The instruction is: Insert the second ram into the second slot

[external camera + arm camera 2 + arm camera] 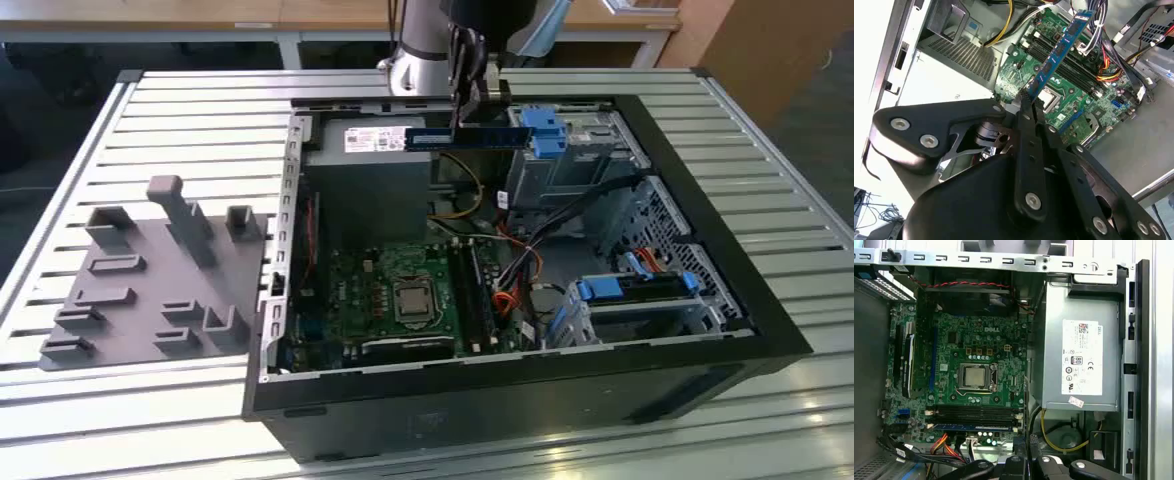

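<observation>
The end effector [470, 115] is clamped on the second ram [461, 137], holding it over the 12 o'clock end of the open computer case [534, 400], by the power supply [367, 180]. In the exterior view the memory slots [470, 290] lie toward 6 o'clock of it. The stick's long axis runs 9-to-3, the slots' roughly 12-to-6.

The tabletop [761, 150] is ribbed, pale metal with a soft sheen. At the exterior view's left lies a matt grey plastic fixture [147, 290]. The computer case [534, 410] is matt black outside and bare sheet metal within. The second ram [1056, 55] is glossy blue board, and the end effector [1026, 97] is matt black.
</observation>
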Controlling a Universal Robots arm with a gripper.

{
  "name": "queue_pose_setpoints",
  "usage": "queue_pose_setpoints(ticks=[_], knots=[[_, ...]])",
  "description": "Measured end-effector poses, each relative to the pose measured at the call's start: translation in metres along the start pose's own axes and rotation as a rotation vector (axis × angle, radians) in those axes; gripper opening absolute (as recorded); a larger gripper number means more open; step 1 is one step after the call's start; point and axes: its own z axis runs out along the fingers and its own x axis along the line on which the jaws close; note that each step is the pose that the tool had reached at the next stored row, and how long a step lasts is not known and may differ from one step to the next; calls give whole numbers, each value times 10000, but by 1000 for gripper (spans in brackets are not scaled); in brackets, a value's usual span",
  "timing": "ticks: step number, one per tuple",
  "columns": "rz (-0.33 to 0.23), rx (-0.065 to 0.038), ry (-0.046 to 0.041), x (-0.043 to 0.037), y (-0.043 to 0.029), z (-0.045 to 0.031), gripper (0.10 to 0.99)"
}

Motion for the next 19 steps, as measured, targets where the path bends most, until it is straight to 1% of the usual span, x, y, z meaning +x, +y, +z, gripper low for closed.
queue_pose_setpoints(ticks=[19], knots=[[0, -1, -3, 40, 1, -1, 137]])
